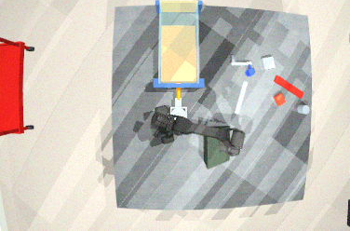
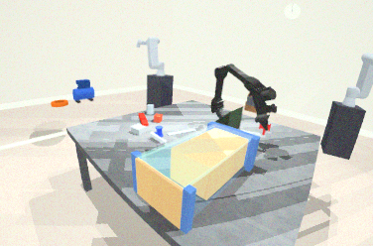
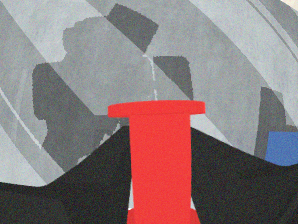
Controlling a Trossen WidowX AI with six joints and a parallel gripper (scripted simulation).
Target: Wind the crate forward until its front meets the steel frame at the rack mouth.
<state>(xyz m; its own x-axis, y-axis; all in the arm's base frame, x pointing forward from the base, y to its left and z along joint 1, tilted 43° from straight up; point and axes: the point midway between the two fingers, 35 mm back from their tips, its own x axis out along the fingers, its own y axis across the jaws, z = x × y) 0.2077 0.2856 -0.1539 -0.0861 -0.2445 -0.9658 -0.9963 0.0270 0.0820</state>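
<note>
jaws (image 1: 164,135) (image 2: 265,124) pinching red handle (image 2: 265,129) (image 3: 160,155) | crate (image 1: 178,54) (image 2: 208,155) in cubby (image 1: 156,81) (image 2: 187,209), by tabletop's (image 1: 140,173) (image 2: 293,189) far edge from winch (image 1: 179,111)

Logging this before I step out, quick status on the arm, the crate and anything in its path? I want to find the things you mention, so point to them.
Gripper (image 1: 164,132) (image 2: 266,124) shut on red handle (image 2: 265,129) (image 3: 160,160). Crate (image 1: 178,54) (image 2: 210,165) flat, at front frame (image 1: 179,83) (image 2: 253,152). No obstruction visible ahead.

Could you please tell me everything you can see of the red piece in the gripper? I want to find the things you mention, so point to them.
The red piece (image 2: 269,126) (image 3: 160,160) is plain, smooth and plastic-looking: a straight shank with a wider, flat flange across its far end, and red flaring out again at the wrist view's lower edge. The gripper (image 3: 153,133) is shut on it, a black finger on each side. It is held near the white winch (image 1: 179,110).
</note>
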